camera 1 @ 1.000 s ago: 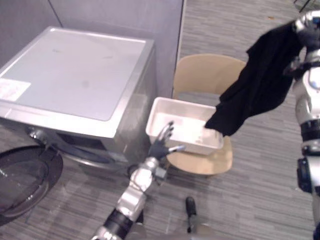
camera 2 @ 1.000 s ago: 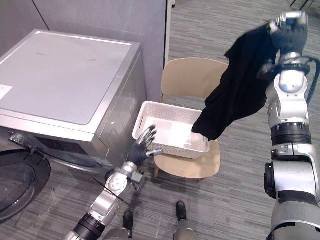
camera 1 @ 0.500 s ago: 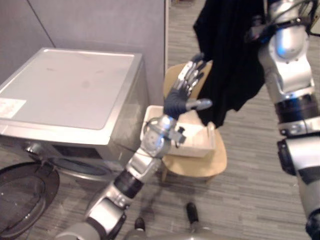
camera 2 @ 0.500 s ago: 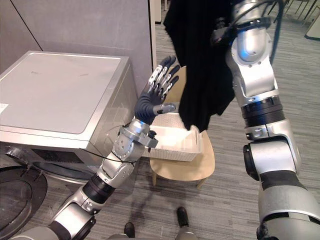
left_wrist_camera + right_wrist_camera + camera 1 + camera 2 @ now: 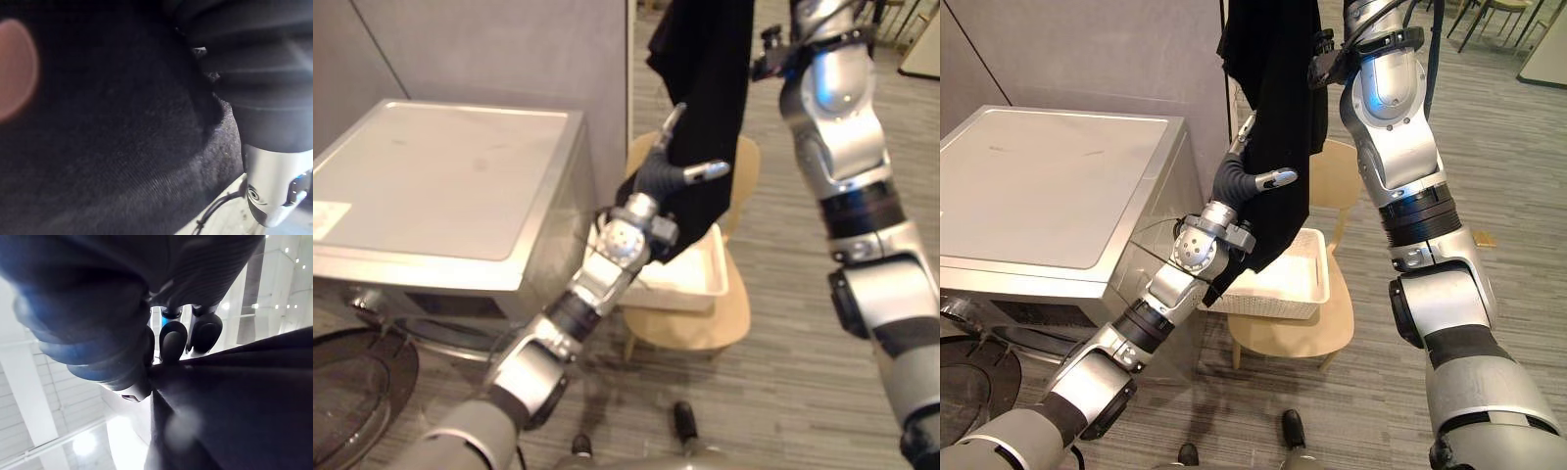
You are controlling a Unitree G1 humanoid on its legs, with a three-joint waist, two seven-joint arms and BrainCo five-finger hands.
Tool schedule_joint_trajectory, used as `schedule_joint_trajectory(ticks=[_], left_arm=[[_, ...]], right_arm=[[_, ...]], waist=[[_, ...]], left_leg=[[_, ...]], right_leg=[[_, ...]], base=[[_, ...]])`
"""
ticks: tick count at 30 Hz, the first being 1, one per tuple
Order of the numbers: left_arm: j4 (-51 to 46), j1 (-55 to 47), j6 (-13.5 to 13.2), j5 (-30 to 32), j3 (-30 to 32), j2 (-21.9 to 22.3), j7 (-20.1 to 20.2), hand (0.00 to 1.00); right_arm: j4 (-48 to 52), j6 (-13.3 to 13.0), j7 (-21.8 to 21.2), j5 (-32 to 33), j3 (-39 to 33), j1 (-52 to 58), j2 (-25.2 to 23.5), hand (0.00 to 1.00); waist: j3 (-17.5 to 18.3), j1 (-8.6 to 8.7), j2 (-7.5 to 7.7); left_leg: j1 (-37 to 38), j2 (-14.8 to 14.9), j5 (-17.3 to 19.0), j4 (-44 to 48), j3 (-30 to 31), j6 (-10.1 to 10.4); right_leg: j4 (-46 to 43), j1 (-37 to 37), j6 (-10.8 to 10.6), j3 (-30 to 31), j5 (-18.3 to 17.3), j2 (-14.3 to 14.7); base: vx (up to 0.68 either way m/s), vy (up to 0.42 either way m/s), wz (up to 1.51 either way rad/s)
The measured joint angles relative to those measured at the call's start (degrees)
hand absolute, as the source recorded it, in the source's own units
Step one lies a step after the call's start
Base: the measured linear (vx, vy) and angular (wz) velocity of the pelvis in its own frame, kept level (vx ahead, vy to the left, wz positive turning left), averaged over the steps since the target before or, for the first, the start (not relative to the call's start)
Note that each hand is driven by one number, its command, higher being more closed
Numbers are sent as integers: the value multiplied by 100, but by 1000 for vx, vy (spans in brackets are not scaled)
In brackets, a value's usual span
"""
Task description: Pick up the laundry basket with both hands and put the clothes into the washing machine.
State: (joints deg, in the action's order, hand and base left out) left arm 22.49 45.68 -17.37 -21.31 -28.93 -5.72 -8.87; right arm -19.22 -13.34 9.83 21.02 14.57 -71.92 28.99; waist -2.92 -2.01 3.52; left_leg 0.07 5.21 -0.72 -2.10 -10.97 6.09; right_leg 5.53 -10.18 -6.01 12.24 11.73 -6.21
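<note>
A black garment (image 5: 1273, 117) hangs high over the chair, held up from above by my raised right arm. In the right wrist view my right hand (image 5: 166, 340) has its fingers curled and pinching the top of the black cloth (image 5: 234, 396). My left hand (image 5: 1234, 181) is lifted against the hanging garment's left edge, its fingers straight up along the cloth and its thumb stuck out across the front. The left wrist view looks straight onto the dark cloth (image 5: 98, 127). The white laundry basket (image 5: 1283, 289) sits on the chair below, with the garment's lower end hanging into it.
The silver washing machine (image 5: 1048, 186) stands to the left, its round dark door (image 5: 352, 382) swung open low at the front. The tan wooden chair (image 5: 1302, 333) carries the basket beside it. A grey partition wall (image 5: 1087, 49) rises behind; striped carpet lies to the right.
My right arm has carried the garment higher and to the left, over the basket. My left hand rose from beside the basket and now rests against the cloth. The camera has tilted up.
</note>
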Motion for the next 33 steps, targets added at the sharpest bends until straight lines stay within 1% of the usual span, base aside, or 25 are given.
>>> schedule_joint_trajectory(ticks=[1, 3, 5, 8, 11, 13, 14, 19, 20, 22, 23, 25, 27, 29, 30, 33], left_arm=[[89, 18, 37, 30, -29, 12, 1, 0], [435, 44, 143, 180, -91, 48, 8, 0], [711, 59, 223, 185, -158, 109, 12, 0], [1136, 68, 363, 241, -344, 238, 59, 0], [1566, 198, 471, 332, -536, 359, 129, 0], [1788, 346, 516, 357, -629, 452, 139, 0], [1848, 396, 532, 358, -701, 475, 136, 0], [2066, 565, 586, 420, -984, 732, 238, 0], [2066, 572, 586, 422, -1058, 768, 268, 0], [2091, 649, 591, 422, -1227, 787, 277, 0], [2109, 790, 598, 421, -1341, 790, 277, 0], [2110, 994, 621, 414, -1380, 866, 271, 0], [2111, 1214, 623, 410, -1374, 1011, 256, 0], [2111, 1355, 623, 410, -1365, 1043, 232, 0], [2112, 1444, 623, 412, -1346, 1038, 229, 0], [2115, 1586, 623, 410, -1290, 996, 185, 0]], right_arm=[[-1, 0, 0, 36, 0, -21, -5, 100], [-2, -7, 4, 107, 0, -162, -88, 100], [-2, -63, 8, 113, -4, -271, -130, 100], [-1, -200, 13, 116, -5, -349, -169, 100], [-3, -201, 15, 120, -4, -360, -185, 100], [-48, -206, 17, 155, -12, -373, -248, 100], [-156, -207, 19, 163, -12, -428, -344, 100], [-435, -205, 22, 213, -12, -485, -654, 100], [-447, -205, 22, 232, -12, -486, -713, 100], [-447, -205, 23, 299, -13, -485, -786, 100], [-447, -205, 23, 317, -16, -486, -821, 100], [-447, -205, 22, 319, -16, -485, -857, 100], [-447, -207, 23, 321, -18, -486, -858, 100], [-447, -207, 23, 321, -18, -485, -860, 100], [-446, -207, 22, 321, -32, -485, -860, 100], [-445, -207, 23, 325, -72, -485, -852, 100]], waist=[[0, 9, 0], [0, 91, 0], [0, 127, 0], [-1, 123, -1], [-1, 127, -1], [-2, 143, -3], [-1, 152, -4], [-2, 187, -10], [-2, 245, -10], [-3, 283, -13], [-7, 305, -22], [8, 342, -84], [60, 342, -197], [82, 377, -257], [81, 418, -277], [71, 438, -301]], left_leg=[[0, 0, 0, 0, 4, 0], [0, 0, 0, -1, 18, 0], [0, -1, 4, 0, 19, -5], [1, -2, 6, 1, 24, -3], [1, -2, 6, 1, 26, -2], [0, 0, 14, 19, 19, 7], [-2, 1, 47, 58, 5, 14], [-44, -1, 264, 293, -11, 0], [-51, -3, 294, 319, -17, -11], [-80, -4, 313, 353, -15, -3], [-135, -1, 341, 434, -14, -1], [-143, -1, 353, 462, -17, -24], [-149, -1, 401, 501, -33, -38], [-150, -3, 426, 517, -48, -39], [-150, -3, 438, 527, -54, -41], [-149, -2, 477, 569, -78, -28]], right_leg=[[0, -1, 0, 0, 0, 0], [0, -1, 1, 0, 0, 1], [0, -2, 5, 3, -3, 1], [1, -1, 21, 3, -10, 0], [1, -2, 34, 3, -11, 0], [-3, -1, 28, 18, 12, 1], [-3, 1, -15, 41, 41, 2], [-30, 22, -16, 94, 41, 0], [-31, 22, -15, 104, 41, -2], [-33, 6, -12, 105, 39, -4], [-32, -13, -16, 111, 41, -6], [-33, -13, -17, 120, 42, -6], [-33, -11, -18, 122, 42, -6], [-31, -11, -18, 134, 42, -6], [-31, -12, -18, 142, 42, -5], [-32, -17, -18, 185, 42, 2]], base=[[0, 0, 0], [0, 0, 0], [0, 0, 0], [0, 0, 0], [0, 0, 0], [-1, -2, -3], [0, 0, -9], [-2, 10, -7], [0, 9, -4], [0, 0, 0], [0, 0, 0], [0, 0, 0], [27, 2, -5], [21, -1, -6], [11, -3, -5], [-5, -6, -8]])
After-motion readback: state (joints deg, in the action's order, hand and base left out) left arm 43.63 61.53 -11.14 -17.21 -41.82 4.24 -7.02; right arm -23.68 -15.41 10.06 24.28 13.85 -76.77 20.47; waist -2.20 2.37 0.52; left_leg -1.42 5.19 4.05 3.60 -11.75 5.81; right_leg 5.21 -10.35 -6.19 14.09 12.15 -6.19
